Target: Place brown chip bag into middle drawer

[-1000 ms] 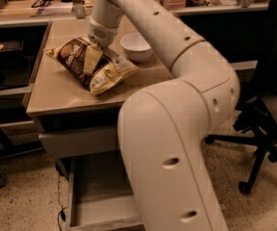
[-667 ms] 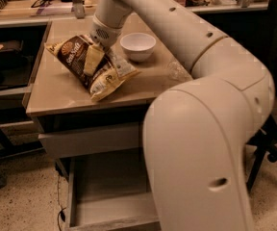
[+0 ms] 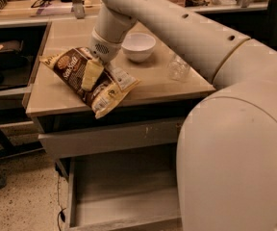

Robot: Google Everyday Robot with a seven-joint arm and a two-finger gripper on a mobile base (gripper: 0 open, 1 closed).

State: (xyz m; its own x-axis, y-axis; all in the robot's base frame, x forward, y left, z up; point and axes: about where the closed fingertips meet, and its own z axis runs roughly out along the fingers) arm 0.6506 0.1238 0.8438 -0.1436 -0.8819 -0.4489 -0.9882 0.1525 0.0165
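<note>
soft bag pinched, drawer open below

the gripper (image 3: 92, 74) sits at the table's (image 3: 52, 100) front left, closed on the middle of the brown chip bag (image 3: 71, 73); one pale finger (image 3: 91, 76) lies across its face (the other is hidden behind). the bag lies at 7 o'clock from the white bowl (image 3: 138, 46), one corner overhanging the edge. it looks light, crinkly and slippery, so a mid-body pinch suits it. the middle drawer (image 3: 124, 196) waits at 6 o'clock.

Cream jaws on dark-brown, yellow-edged chip bag (image 3: 70, 75), white bowl (image 3: 138, 46), grey drawer (image 3: 124, 196)
</note>
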